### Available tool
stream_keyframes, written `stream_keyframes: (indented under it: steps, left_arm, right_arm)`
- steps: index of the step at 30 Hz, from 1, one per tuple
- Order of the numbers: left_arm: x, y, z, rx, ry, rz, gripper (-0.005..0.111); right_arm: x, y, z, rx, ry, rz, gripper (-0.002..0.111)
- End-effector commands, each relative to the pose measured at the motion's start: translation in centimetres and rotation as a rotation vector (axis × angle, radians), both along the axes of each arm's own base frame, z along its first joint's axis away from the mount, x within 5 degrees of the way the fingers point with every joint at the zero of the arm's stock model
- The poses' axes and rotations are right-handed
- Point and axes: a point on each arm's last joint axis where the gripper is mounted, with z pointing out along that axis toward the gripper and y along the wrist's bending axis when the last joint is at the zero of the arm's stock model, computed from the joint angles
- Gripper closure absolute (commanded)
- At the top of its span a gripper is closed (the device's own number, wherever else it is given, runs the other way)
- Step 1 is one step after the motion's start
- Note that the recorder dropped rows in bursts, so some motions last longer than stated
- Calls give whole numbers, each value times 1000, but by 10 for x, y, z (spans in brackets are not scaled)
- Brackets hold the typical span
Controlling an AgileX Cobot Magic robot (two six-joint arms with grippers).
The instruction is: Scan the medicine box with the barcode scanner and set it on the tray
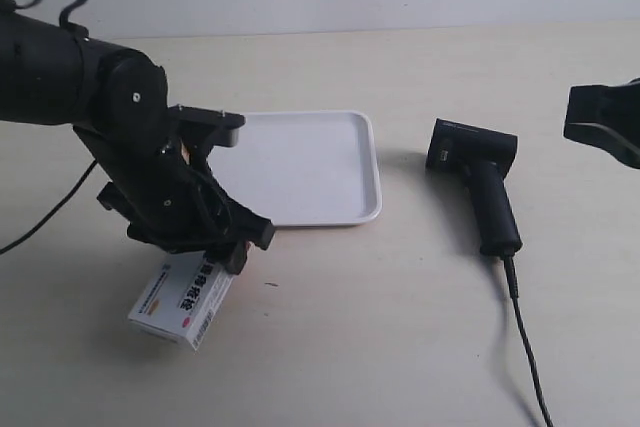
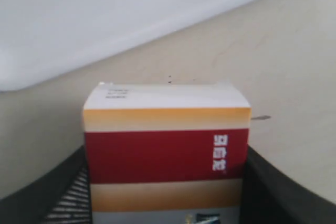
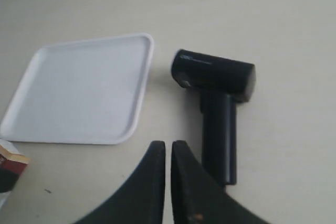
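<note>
The medicine box (image 1: pixel 182 300), white with a dark red and orange band, hangs tilted just above the table in front of the tray (image 1: pixel 300 167). My left gripper (image 2: pixel 165 182) is shut on the medicine box (image 2: pixel 165 145), one black finger on each side of it. The black barcode scanner (image 1: pixel 480 182) lies on the table right of the tray, its cable (image 1: pixel 528 347) trailing toward the front edge. My right gripper (image 3: pixel 168 148) is shut with nothing in it, held high above the table to the right of the scanner (image 3: pixel 218 103). The tray (image 3: pixel 79 90) and a corner of the box (image 3: pixel 10 169) also show in the right wrist view.
The arm at the exterior view's left (image 1: pixel 90 97) reaches over the table beside the tray. Only the tip of the other arm (image 1: pixel 605 122) shows at the right edge. A pale wall rises behind the beige table (image 1: pixel 380 347).
</note>
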Motion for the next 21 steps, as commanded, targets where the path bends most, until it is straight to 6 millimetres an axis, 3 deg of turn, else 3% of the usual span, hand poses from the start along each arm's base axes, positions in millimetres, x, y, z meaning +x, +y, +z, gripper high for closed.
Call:
stream_keyframes:
  steps: [1,6,12,16,21]
  left_arm:
    - [-3,2,34,-59,-84,-5,107]
    - [-1,1,70,-110,-157,-31,107]
    - [-1,0,80,-111,-161,-51,107]
    - [-2,0,79,-103,-152,-60,107]
    - [-2,0,79,-102,-151,-64,107]
  right_arm:
    - [9,-6,-13,-79,95,-96,101]
    - [30,-2,-20,-157,254,-120,101]
    - [64,11,-17,-192,359,-105,97]
    - [82,17,-19,-211,413,-96,76]
    - [103,26,-28,-212,488,-102,40]
